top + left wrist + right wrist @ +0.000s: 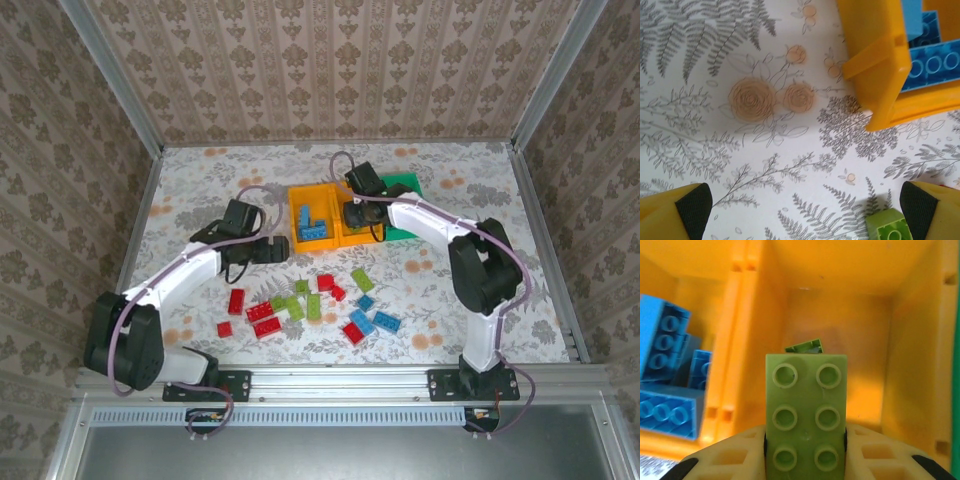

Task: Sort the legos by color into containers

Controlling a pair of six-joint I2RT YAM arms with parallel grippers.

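My right gripper (805, 442) is shut on a lime green six-stud lego (806, 405) and holds it over the right orange container (905, 340), where another green lego (804, 346) lies on the floor. From above, this gripper (358, 216) hangs over that container (349, 237). The left orange container (297, 215) holds blue legos (314, 220). A green container (405, 190) stands behind the right arm. My left gripper (276, 248) stands open just left of the orange containers, its fingers (692, 207) wide over bare cloth, with a green lego (890, 227) near the right finger.
Loose red legos (262, 312), green legos (300, 305) and blue legos (385, 322) lie scattered on the flowered cloth between the arm bases. Metal rails (140, 220) and patterned walls fence the table. The orange container's corner (880, 65) stands just ahead of the left gripper.
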